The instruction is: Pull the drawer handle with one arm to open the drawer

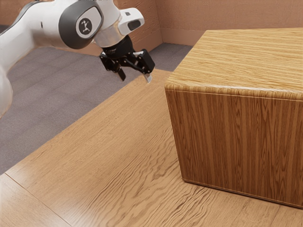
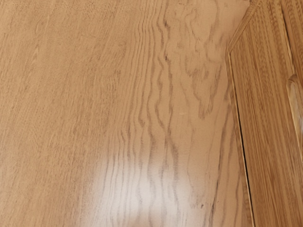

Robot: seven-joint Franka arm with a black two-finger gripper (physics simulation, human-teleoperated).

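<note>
Wood-grain cabinet [image 1: 236, 132] sat on a matching table [image 1: 109, 170]. Gripper [image 1: 135, 74] hung well short of it, fingers apart, holding nothing, probably lining up on the drawer front [image 2: 267, 142]. Pale bump there was likely the handle [image 2: 294, 106], not yet touched; drawer looked shut.

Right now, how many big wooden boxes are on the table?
1. The big brown wooden box stands on the light wooden table at the exterior view's right, apart from the black two-finger hand. A smaller one could hide behind it.
</note>
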